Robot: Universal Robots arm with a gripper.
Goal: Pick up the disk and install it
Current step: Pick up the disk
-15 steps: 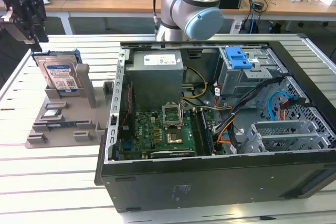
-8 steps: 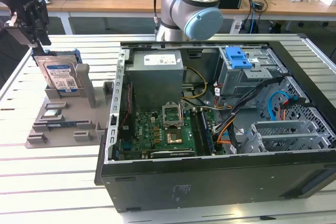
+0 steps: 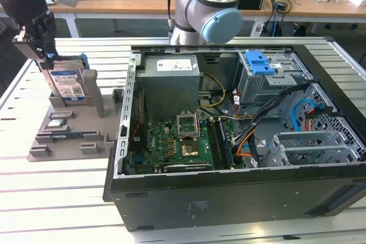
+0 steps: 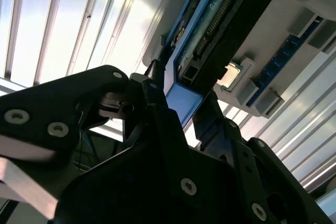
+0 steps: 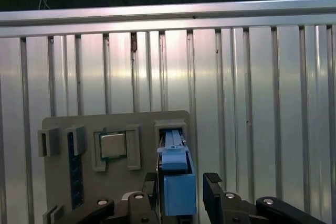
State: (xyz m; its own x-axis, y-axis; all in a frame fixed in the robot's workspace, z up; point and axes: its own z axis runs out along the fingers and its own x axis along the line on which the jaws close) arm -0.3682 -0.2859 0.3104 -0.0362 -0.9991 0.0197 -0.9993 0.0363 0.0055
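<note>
Arm: upper left of the exterior view, gripper (image 3: 44, 55) down over the disk (image 3: 67, 87).
Fingers (image 5: 212, 188): released, straddling its blue rail (image 5: 176, 190).
Grey tray (image 3: 63, 141): disk upright in slot, chip (image 5: 113, 145) alongside.

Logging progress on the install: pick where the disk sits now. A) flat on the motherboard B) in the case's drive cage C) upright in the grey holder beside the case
C: the disk stands on edge in the grey holder outside the computer case, the gripper at its top.
</note>
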